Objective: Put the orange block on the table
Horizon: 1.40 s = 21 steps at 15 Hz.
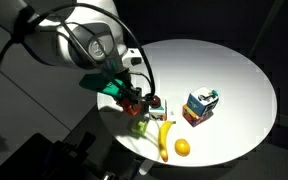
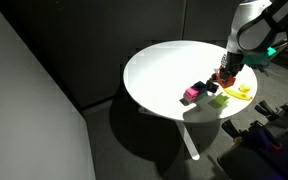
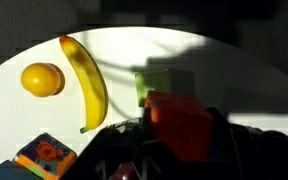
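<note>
The gripper (image 3: 179, 145) is clamping the orange block (image 3: 179, 118), with bare table (image 3: 239, 75) lying toward 2 o'clock in wrist view.

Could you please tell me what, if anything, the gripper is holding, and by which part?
The small orange-red cube block, clamped across two opposite sides by the gripper; its far end sticks out beyond the jaws in the wrist view.

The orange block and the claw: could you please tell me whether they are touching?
Touching. The wrist view shows the orange block clamped in the partly open claw, whose dark jaws press against both its sides.
</note>
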{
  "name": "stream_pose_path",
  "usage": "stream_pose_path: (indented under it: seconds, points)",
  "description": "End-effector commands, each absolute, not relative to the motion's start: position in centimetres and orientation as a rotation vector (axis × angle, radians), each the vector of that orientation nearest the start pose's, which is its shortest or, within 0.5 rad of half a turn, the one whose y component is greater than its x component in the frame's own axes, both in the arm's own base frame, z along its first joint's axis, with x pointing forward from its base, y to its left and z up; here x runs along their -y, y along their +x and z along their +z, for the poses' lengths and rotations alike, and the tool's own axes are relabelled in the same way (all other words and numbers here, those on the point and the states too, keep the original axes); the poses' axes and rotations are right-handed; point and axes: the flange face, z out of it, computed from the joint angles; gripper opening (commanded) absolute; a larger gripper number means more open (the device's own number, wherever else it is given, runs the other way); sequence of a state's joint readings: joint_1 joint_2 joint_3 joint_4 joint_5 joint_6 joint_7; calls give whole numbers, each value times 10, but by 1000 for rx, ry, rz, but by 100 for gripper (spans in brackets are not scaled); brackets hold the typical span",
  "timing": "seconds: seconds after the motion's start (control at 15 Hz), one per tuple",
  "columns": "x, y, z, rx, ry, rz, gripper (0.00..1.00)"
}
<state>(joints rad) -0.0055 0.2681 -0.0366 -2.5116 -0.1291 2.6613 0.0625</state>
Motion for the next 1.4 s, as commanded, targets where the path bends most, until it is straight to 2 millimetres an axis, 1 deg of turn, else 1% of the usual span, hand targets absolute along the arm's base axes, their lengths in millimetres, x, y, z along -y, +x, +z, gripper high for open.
stream_pose_path:
  seconds: [0.0, 0.47, 0.67, 1.07, 1.33]
  points:
    - [25, 442, 159, 71, -3184, 207, 31]
    - [32, 430, 142, 138, -3183, 242, 31]
    - [36, 428, 136, 140, -3182, 240, 31]
    - [43, 431, 126, 118, -3192, 225, 31]
    - [45, 432, 120, 113, -3192, 228, 31]
